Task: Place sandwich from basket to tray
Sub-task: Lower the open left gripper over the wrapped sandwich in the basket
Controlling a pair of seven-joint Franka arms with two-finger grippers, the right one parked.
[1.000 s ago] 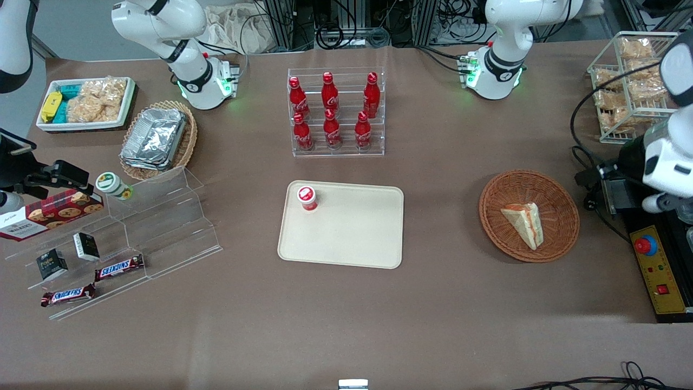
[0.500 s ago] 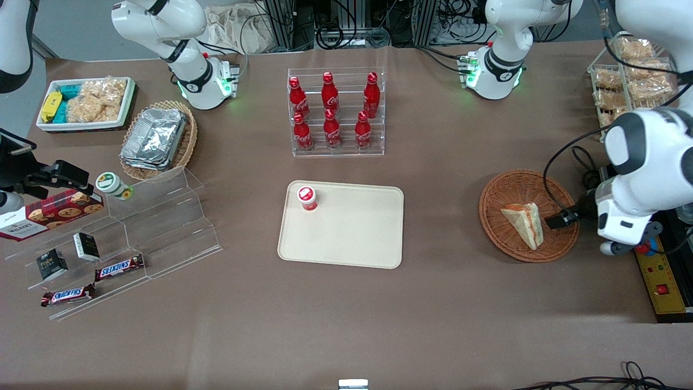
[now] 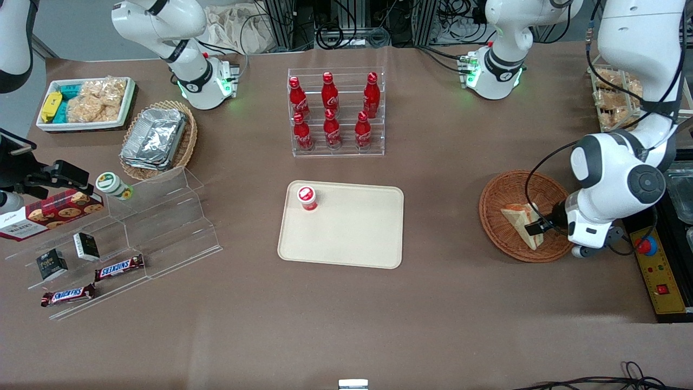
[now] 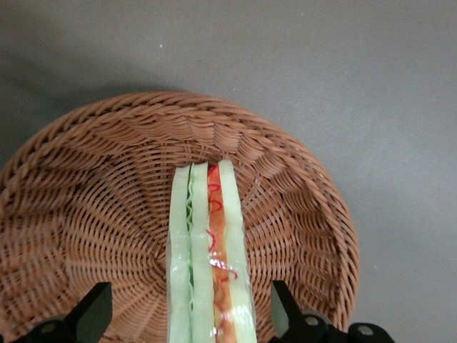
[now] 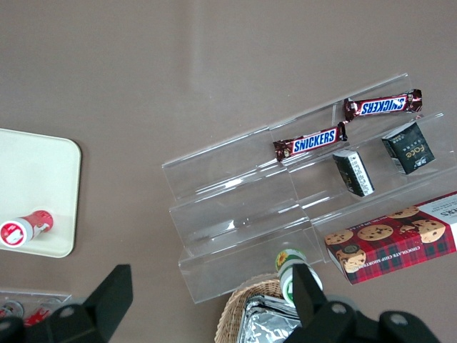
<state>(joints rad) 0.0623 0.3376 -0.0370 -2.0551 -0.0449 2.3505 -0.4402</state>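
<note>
The sandwich point(image 3: 521, 222), a clear-wrapped wedge of pale bread with orange-red and green filling, lies in the round reddish-brown wicker basket point(image 3: 506, 187) toward the working arm's end of the table. My left gripper point(image 3: 537, 227) is over the basket at the sandwich's wide end. In the left wrist view the gripper point(image 4: 191, 314) is open: its two dark fingers point(image 4: 91, 313) stand apart on either side of the sandwich point(image 4: 209, 264) without touching it, above the basket point(image 4: 86, 179). The cream-beige tray point(image 3: 352, 233) lies at the table's middle.
A small red-capped cup point(image 3: 307, 197) stands on the tray's corner. A clear rack of red cola bottles point(image 3: 335, 111) stands farther from the camera than the tray. A yellow control box point(image 3: 658, 273) and a wire rack of snacks point(image 3: 614, 97) lie beside the basket.
My left arm has swung in from the table's edge and lowered over the basket; the gripper now straddles the sandwich. The sandwich has not moved.
</note>
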